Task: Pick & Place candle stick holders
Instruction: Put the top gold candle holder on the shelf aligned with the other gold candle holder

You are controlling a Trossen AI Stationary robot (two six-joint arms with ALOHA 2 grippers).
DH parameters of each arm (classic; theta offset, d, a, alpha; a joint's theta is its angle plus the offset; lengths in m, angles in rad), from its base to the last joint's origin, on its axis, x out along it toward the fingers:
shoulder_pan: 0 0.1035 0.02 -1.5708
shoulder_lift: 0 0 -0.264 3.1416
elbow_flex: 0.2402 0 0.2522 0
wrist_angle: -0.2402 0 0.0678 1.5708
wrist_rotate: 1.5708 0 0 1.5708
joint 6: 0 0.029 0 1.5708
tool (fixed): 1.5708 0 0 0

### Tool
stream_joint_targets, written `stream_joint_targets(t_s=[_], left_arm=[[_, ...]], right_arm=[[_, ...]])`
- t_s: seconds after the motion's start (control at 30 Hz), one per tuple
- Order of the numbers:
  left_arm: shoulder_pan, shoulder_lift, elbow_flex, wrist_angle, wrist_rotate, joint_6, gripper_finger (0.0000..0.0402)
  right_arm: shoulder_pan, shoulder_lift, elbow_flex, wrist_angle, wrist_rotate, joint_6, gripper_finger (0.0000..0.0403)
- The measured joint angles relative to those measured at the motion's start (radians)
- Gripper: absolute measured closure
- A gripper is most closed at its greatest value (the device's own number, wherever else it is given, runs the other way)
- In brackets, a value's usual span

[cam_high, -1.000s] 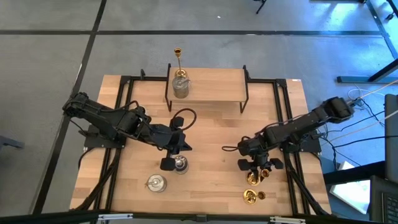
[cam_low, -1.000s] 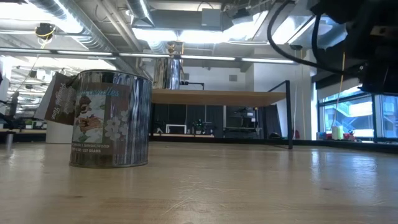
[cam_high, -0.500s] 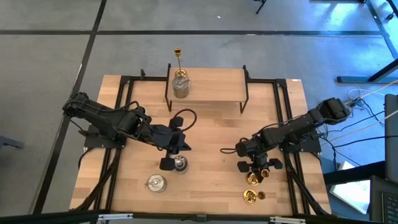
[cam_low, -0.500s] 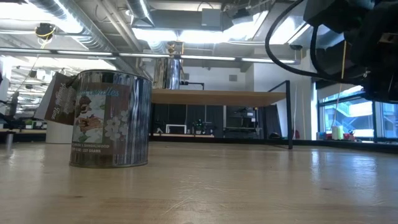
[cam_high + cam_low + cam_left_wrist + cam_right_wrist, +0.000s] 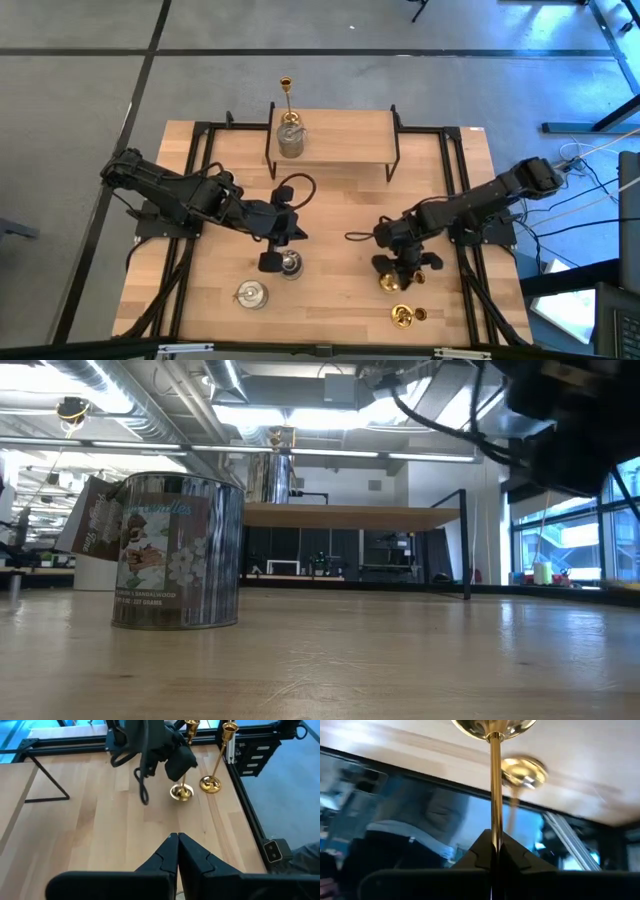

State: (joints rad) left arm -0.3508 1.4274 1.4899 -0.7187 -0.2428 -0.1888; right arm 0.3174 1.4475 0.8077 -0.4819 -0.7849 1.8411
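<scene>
The right gripper (image 5: 494, 851) clamps a brass candlestick's (image 5: 389, 281) slim stem at the table's (image 5: 340, 190) four o'clock; the left gripper (image 5: 177, 854), fingers pressed together empty, hovers beside a silvery-glass holder (image 5: 291, 264).

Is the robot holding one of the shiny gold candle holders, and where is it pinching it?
Yes. The right gripper is shut on a gold candle stick holder, its fingers pinching the thin stem. The left gripper is shut and holds nothing.
</scene>
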Motion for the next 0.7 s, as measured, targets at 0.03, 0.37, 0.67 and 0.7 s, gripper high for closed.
stream_joint_targets(t_s=[0.03,0.37,0.67,0.7], left_arm=[[0.001,-0.006,0.000,-0.001,-0.008,-0.003,0.0400],[0.073,-0.181,0.001,0.012,-0.164,-0.126,0.0399],[0.091,-0.363,0.001,0.012,-0.235,-0.221,0.0400],[0.089,-0.376,0.001,0.013,-0.236,-0.225,0.0400]], right_arm=[[-0.013,0.000,0.014,-0.002,0.022,-0.015,0.0393],[-0.182,0.000,0.232,-0.027,0.291,-0.284,0.0393],[-0.278,0.000,0.513,-0.034,0.553,-0.622,0.0393],[-0.282,0.000,0.546,-0.034,0.584,-0.661,0.0393]])
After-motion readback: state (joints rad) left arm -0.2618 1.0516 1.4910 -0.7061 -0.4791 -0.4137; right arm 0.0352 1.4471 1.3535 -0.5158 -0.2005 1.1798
